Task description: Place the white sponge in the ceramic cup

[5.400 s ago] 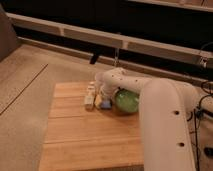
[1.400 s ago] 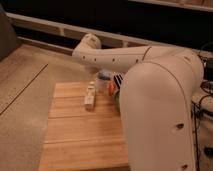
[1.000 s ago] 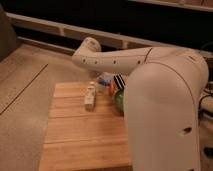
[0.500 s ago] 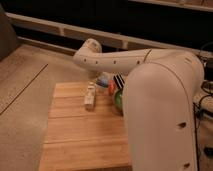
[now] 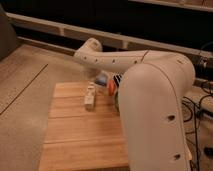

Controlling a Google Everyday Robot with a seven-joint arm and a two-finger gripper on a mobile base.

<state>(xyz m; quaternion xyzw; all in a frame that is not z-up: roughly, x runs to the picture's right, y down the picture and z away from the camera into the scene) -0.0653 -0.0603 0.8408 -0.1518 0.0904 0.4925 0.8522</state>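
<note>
Reaching across the wooden table (image 5: 75, 135), the smooth white arm (image 5: 150, 100) hides most of the right side. Its gripper (image 5: 102, 80) sits at about one o'clock from the table's middle, fingers closed; whether they hold anything cannot be told. A small blue patch (image 5: 102, 77) there may be the white sponge. A cream-white elongated block (image 5: 89, 96) lies at twelve o'clock, beside an orange object (image 5: 111, 87). No cup shows.

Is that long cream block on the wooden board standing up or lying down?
Lying flat: the cream block rests lengthwise on the wooden board, left of the gripper, which hangs above the board's far edge.
</note>
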